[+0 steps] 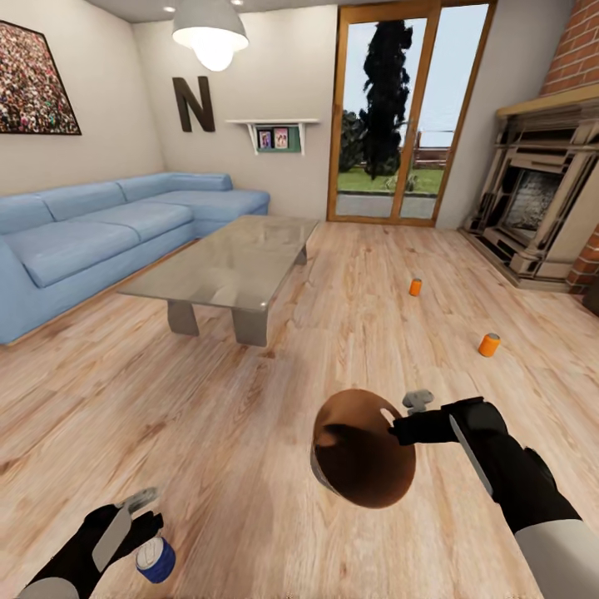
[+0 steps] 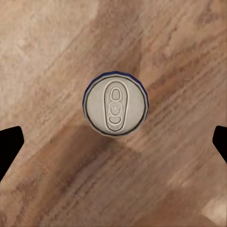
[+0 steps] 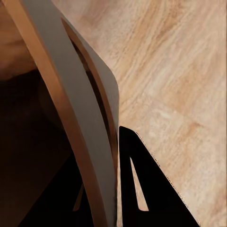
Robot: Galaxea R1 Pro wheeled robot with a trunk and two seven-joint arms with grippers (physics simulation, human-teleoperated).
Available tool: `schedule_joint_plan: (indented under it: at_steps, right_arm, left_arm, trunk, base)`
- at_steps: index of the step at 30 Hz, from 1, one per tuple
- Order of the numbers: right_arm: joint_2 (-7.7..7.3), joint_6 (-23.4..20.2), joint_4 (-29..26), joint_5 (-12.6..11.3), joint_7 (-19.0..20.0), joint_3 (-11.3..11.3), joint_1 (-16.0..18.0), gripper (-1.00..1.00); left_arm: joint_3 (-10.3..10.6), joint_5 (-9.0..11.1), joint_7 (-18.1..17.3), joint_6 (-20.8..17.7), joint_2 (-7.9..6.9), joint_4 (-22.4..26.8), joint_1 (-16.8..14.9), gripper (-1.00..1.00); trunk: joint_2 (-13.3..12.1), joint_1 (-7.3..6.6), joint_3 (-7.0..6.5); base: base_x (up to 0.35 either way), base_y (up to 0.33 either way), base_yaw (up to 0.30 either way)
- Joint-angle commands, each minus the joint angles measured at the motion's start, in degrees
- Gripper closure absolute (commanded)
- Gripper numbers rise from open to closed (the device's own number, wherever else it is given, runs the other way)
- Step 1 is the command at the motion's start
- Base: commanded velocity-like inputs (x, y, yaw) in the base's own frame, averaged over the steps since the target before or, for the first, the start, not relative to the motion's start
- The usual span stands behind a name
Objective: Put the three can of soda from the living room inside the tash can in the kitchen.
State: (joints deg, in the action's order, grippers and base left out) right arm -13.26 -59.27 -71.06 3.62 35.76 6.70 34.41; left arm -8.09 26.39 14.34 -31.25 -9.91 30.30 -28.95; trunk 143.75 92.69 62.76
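The blue soda can (image 1: 155, 559) stands on the wood floor at the lower left. My left gripper (image 1: 133, 522) hovers just over it. The left wrist view looks straight down at the can's silver top (image 2: 116, 108), with the left gripper (image 2: 115, 144) open and its dark fingertips (image 2: 9, 146) far apart on either side, not touching. My right gripper (image 1: 398, 429) is shut on the rim of the trash can (image 1: 366, 470), held off the floor with its brown inside facing me. Its rim (image 3: 71, 118) runs across the right wrist view. Two orange cans (image 1: 415, 287) (image 1: 489, 344) stand further right on the floor.
This is the living room: a glass coffee table (image 1: 233, 266) at centre left, a blue corner sofa (image 1: 91, 233) behind it, a fireplace (image 1: 541, 208) at the right wall, glass patio doors (image 1: 408, 116) at the back. Open wood floor lies between me and the orange cans.
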Motion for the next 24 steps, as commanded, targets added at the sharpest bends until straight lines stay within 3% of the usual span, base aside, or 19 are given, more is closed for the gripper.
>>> schedule_joint_plan:
  at_steps: [1,8,16,24]
  right_arm:
    - [-0.08,-0.73,-0.51,-2.81,0.71,-0.02,-0.14,1.00]
    - [-3.42,-0.73,-4.16,-2.83,6.72,-0.25,-0.95,1.00]
    - [-4.09,-0.73,-5.91,-2.83,7.79,-0.41,-1.43,1.00]
    - [-5.70,-0.73,-8.23,-2.85,7.96,-0.38,-1.98,1.00]
  left_arm:
    - [0.00,0.02,-0.22,0.20,-0.13,-0.02,-0.10,-1.00]
    - [0.00,-0.16,-1.44,2.00,-0.80,-3.57,-2.71,-1.00]
    - [0.00,-0.11,-1.59,3.70,-1.06,-5.07,-3.44,-1.00]
    - [0.03,-0.17,-1.64,3.89,-1.43,-5.25,-4.40,-1.00]
  trunk:
    - [0.02,0.02,0.22]
    - [0.12,0.20,1.77]
    - [0.22,0.40,3.55]
    - [0.33,0.61,5.32]
  base:
    - [0.000,0.000,0.000]
    - [0.000,0.000,0.000]
    - [0.000,0.000,0.000]
    - [0.000,0.000,0.000]
